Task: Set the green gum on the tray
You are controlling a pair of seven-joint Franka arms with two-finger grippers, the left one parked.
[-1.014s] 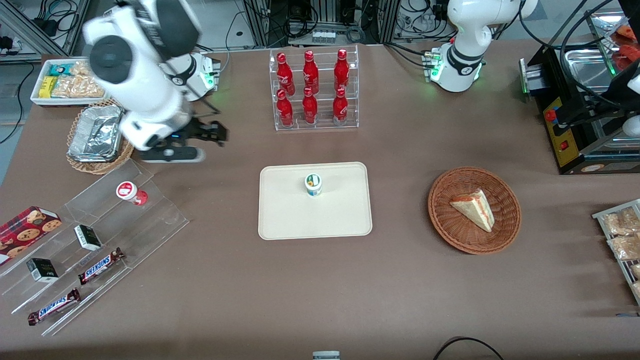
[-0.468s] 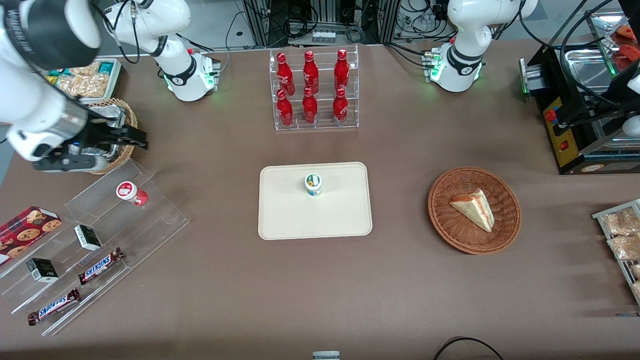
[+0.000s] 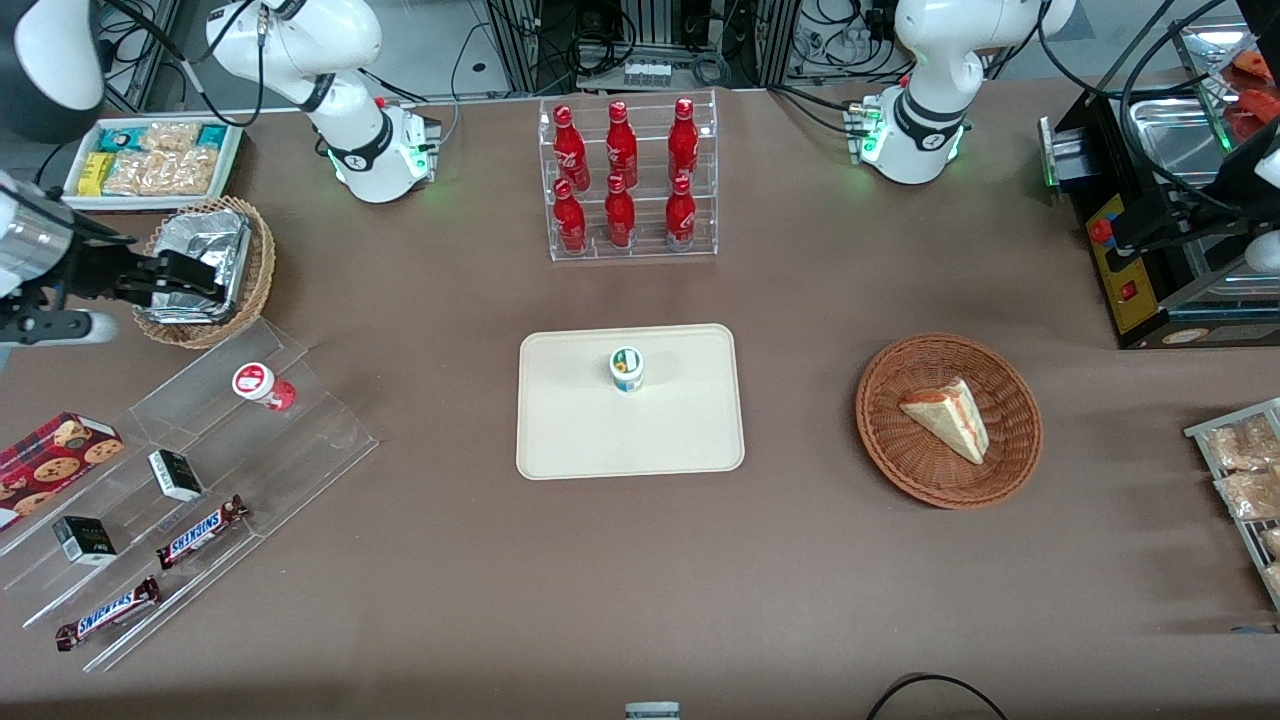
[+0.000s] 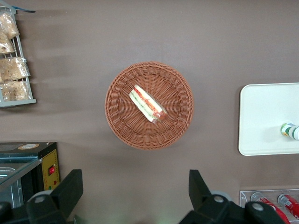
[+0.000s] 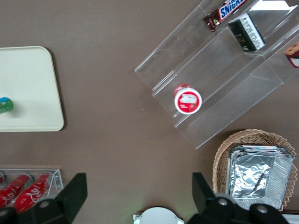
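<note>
The green gum (image 3: pixel 627 369) stands upright on the cream tray (image 3: pixel 560 430), in the half of the tray farther from the front camera. It also shows in the right wrist view (image 5: pixel 5 105) on the tray (image 5: pixel 28 84), and in the left wrist view (image 4: pixel 289 131). My right gripper (image 3: pixel 205 285) is open and empty. It hangs high over bare table beside the wicker basket with the foil container (image 3: pixel 205 250), toward the working arm's end of the table and well away from the tray. In the right wrist view the gripper (image 5: pixel 139 193) has bare table between its fingers.
A red-lidded bottle (image 3: pixel 262 385) stands on a clear acrylic step stand (image 3: pixel 230 450) with candy bars and small boxes. A rack of red bottles (image 3: pixel 625 180) stands farther from the front camera than the tray. A wicker basket with a sandwich (image 3: pixel 948 420) lies toward the parked arm's end. A white snack bin (image 3: pixel 150 165) stands near the foil basket.
My right arm has swung sideways away from the tray toward its own end of the table, the gripper empty. The green gum has stayed in place on the tray.
</note>
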